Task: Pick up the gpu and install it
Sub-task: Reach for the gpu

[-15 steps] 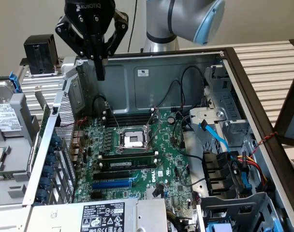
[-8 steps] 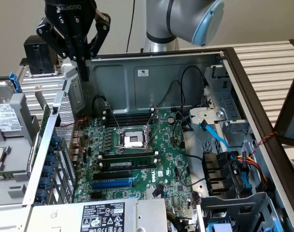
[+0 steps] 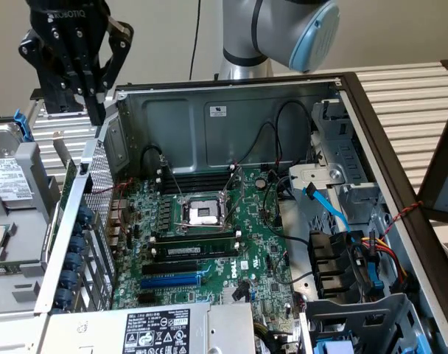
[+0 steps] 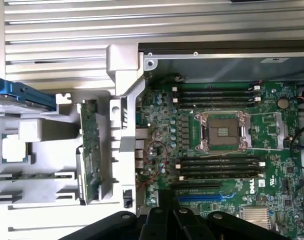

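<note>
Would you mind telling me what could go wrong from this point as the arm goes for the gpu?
1. The gpu stands on edge in a narrow grey holder right beside the case wall. The claw hangs close above that wall and might clip either one on the way down.
2. A thin red wire loops over the motherboard near that wall and could snag a card carried across it.

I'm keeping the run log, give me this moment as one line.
gripper: above computer case edge | gpu: on edge in grey tray outside case, ungripped | install: not yet done
</note>
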`<action>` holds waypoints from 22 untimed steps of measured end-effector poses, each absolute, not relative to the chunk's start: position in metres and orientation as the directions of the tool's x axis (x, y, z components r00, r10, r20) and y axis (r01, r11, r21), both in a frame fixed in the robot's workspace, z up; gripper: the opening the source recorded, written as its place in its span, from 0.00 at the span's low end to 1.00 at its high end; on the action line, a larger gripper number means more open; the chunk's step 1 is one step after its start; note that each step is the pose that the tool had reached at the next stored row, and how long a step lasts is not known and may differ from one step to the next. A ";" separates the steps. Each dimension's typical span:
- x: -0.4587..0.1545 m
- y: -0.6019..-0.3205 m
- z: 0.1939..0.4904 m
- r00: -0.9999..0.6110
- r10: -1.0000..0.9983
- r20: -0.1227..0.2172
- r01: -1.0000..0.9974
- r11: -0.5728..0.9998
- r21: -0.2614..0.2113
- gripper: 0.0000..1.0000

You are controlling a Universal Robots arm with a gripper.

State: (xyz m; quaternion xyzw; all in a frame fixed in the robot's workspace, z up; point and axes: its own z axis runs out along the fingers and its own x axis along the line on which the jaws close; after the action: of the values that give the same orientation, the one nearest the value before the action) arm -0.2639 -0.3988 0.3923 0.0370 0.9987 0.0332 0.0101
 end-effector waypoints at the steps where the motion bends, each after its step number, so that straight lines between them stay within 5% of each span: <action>1: -0.268 -0.399 0.392 -0.997 0.075 -0.018 0.073 0.995 0.068 0.11; 22: -0.364 -0.399 0.382 -0.996 0.075 -0.044 0.071 0.995 0.074 0.11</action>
State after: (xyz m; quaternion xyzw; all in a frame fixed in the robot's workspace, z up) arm -0.3638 -0.3989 0.3816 0.0365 0.9984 0.0361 0.0236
